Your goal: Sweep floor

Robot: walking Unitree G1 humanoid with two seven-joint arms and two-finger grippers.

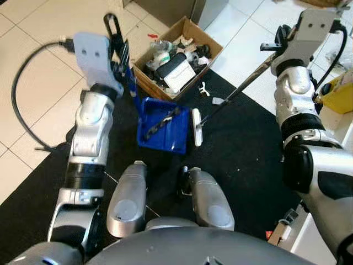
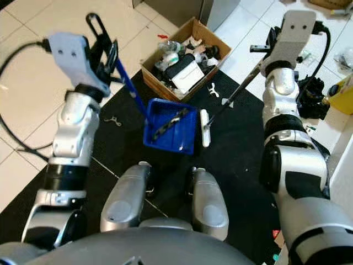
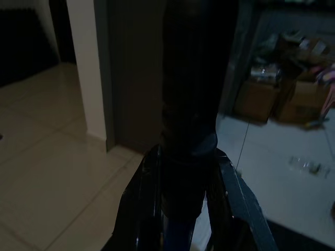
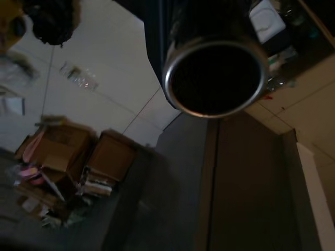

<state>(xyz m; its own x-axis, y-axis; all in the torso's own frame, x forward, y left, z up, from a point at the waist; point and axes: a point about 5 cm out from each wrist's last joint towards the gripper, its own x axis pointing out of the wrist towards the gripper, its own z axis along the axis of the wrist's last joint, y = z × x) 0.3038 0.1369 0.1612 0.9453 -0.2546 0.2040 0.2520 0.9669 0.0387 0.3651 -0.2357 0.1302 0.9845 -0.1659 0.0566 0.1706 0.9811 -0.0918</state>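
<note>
No text, label, brand, number or sign can be read in these pictures. The white packet [image 1: 177, 76] inside the cardboard box [image 1: 144, 83], at 12 o'clock from the blue dustpan [image 1: 164, 130], has print too small and blurred to make out. The yellow bag [image 1: 339, 94] at 3 o'clock shows no letters that can be read. Both wrist views are too dark for any writing.

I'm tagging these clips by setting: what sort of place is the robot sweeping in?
Probably a lived-in home's utility or storage corner. Pale floor tiles with a black mat over them, an open cardboard box stuffed with odds and ends, and more boxes against a wall suggest it.
</note>
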